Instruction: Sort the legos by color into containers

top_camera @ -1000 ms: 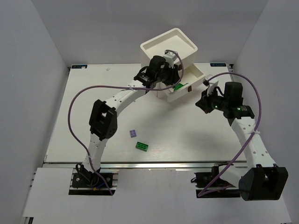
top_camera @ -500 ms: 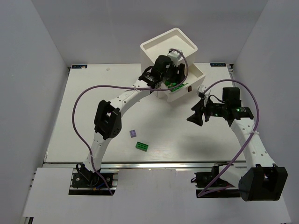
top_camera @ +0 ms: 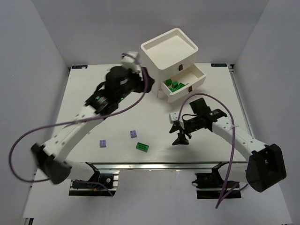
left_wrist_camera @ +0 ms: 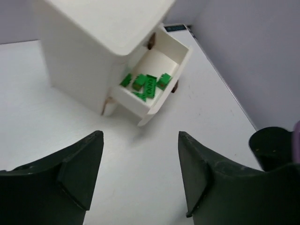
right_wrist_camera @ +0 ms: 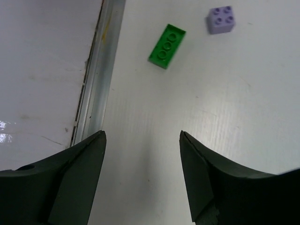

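Legos lie in two places in the top view. Green ones fill the open drawer (top_camera: 197, 75) of the white chest (top_camera: 161, 61) at upper centre. A long green brick (top_camera: 143, 146) and a purple brick (top_camera: 134, 134) sit on the tabletop (top_camera: 154, 117) at lower centre, with the right fingers (top_camera: 179, 138) just to their right.

Both the top view and the left wrist view show the inside of the drawer clearly; the left fingers (left_wrist_camera: 75, 173) are spread and empty.

The right wrist view shows the right fingers spread and empty, and the green brick lying tilted. I judge the wrist should turn to pinch its long sides.
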`<state>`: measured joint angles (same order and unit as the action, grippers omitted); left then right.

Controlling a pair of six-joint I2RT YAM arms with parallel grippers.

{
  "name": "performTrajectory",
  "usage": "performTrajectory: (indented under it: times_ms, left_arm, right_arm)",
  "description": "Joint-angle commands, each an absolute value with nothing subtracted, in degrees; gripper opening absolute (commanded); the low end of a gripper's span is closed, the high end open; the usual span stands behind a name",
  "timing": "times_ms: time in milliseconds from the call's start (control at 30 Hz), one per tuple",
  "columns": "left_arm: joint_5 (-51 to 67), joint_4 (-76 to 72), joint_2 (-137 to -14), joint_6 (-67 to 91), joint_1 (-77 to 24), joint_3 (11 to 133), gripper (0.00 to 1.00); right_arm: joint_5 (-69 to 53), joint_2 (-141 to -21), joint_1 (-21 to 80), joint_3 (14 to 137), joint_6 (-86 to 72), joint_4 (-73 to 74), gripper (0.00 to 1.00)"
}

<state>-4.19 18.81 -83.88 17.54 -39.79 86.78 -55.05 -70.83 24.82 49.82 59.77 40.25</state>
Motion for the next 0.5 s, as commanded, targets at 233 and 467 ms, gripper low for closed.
performTrajectory:
  times_ms: [233,467]
  left_arm:
    - [-21.4,36.6,-49.2,34.5,-39.4,60.7,0.81]
    - [-25.0,40.9,-41.8,39.6,-39.4,57.3,0.81]
  right_arm:
    - [-28.8,-80.1,49.8,49.9,34.2,16.6,0.72]
    - [-21.6,-87.0,56.0,53.3,23.1,10.1,0.74]
